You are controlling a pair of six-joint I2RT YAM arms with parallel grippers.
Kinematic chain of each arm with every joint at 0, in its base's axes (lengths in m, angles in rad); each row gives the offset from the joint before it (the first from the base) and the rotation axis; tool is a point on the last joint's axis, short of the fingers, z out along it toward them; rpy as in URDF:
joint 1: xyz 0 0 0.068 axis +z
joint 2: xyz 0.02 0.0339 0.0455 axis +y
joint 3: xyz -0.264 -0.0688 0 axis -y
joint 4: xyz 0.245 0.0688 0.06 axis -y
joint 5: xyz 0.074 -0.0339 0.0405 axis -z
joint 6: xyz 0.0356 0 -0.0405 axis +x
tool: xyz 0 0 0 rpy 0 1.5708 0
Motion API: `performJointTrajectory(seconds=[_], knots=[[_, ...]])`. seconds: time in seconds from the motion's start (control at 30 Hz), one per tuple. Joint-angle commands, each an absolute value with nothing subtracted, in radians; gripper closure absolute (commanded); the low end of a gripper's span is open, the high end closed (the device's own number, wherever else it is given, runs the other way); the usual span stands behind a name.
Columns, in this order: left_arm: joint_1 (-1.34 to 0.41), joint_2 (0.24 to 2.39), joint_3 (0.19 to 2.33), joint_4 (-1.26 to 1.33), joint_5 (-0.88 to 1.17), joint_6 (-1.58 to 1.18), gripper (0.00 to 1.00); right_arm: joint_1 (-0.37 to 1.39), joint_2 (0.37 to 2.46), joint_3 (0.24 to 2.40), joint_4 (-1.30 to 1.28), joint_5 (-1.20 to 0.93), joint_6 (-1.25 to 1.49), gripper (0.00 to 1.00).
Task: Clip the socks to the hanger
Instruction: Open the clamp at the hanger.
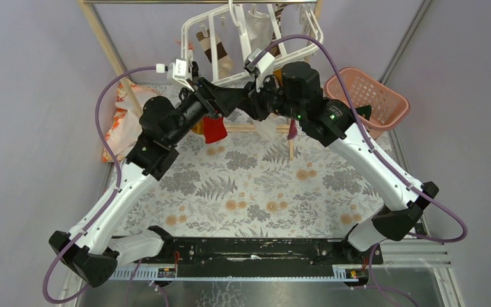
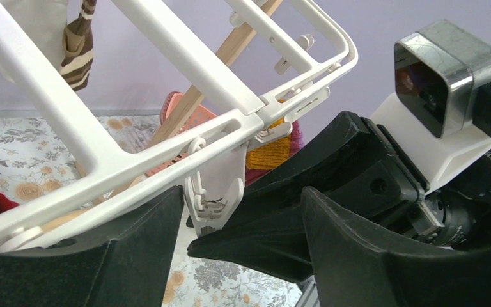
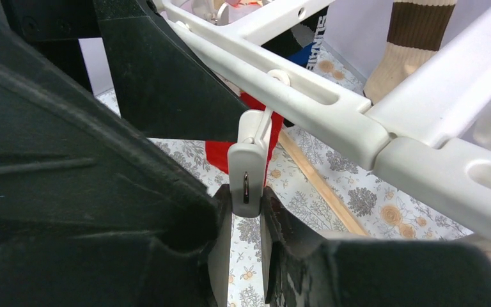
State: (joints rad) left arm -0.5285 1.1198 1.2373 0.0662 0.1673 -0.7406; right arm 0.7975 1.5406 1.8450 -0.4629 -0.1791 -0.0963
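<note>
Apparently right gripper (image 3: pixel 246 227) pinches clip (image 3: pixel 247 174) under hanger (image 3: pixel 307 96).

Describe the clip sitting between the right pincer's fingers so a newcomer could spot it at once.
Start at the large white plastic rectangular hanger at the back and look along its near bar. A small white plastic clip dangles there on a short link. Alone among the clips, its lower end is pinched by the right pincer, with a red fabric sock behind.
</note>
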Motion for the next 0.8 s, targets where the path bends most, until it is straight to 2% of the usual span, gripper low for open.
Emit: performJointTrajectory(seconds=[0.0, 0.2, 0.43, 0.5, 0.67, 0.77], knots=[[-0.530, 1.142, 1.227, 0.156, 0.113, -0.680, 0.30, 0.813, 1.486, 1.883, -0.532, -0.289, -0.083, 1.00], [-0.535, 1.149, 1.225, 0.164, 0.107, -0.684, 0.45, 0.814, 1.476, 1.878, -0.532, -0.299, -0.082, 1.00], [-0.540, 1.126, 1.219, 0.158, 0.106, -0.684, 0.48, 0.814, 1.479, 1.873, -0.534, -0.282, -0.094, 1.00], [-0.540, 1.110, 1.214, 0.152, 0.089, -0.678, 0.45, 0.815, 1.482, 1.874, -0.535, -0.279, -0.094, 1.00], [-0.541, 1.056, 1.183, 0.166, 0.023, -0.664, 0.25, 0.815, 1.476, 1.860, -0.522, -0.256, -0.089, 1.00], [-0.541, 1.030, 1.159, 0.188, 0.013, -0.660, 0.23, 0.814, 1.480, 1.864, -0.524, -0.259, -0.085, 1.00]])
